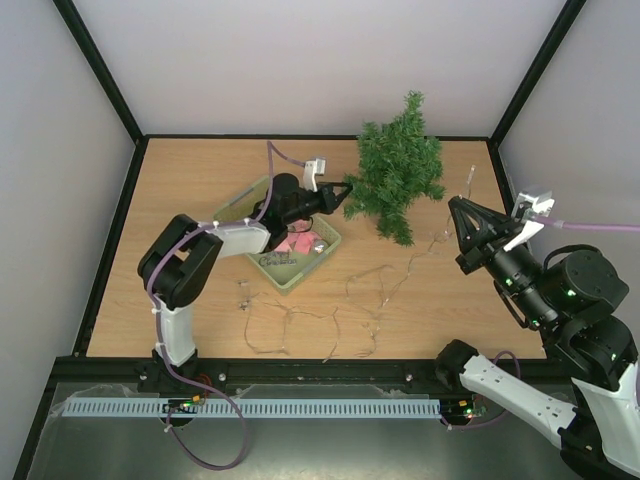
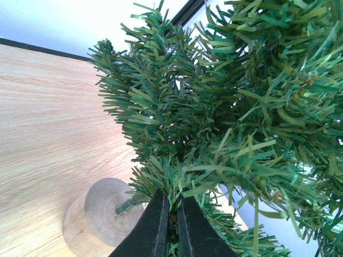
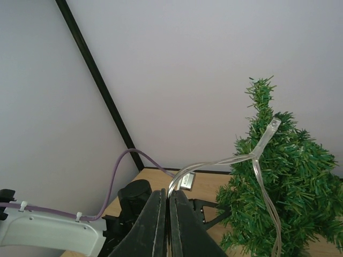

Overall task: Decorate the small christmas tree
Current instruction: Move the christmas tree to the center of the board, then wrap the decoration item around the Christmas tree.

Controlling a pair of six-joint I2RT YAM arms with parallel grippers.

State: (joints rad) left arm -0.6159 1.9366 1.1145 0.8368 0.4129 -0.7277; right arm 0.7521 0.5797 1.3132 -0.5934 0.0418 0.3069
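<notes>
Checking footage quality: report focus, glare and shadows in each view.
Top external: even light, sharp, soft shadows; light string faint on the table. Left wrist: tree sharp, wooden base slightly soft. Right wrist: no glare, string translucent against the pale wall.

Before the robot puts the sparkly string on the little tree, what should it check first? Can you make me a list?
1. The small christmas tree stands on its wooden base: ok.
2. The left gripper is shut on a low branch to steady the tree: ok.
3. The right gripper is shut on the light string and holds it up: ok.
4. The lifted end of the string is below the treetop: ok.
5. The rest of the string, lying in loops on the table, is free of knots: cannot tell.
6. The string is already touching the branches: cannot tell.
</notes>
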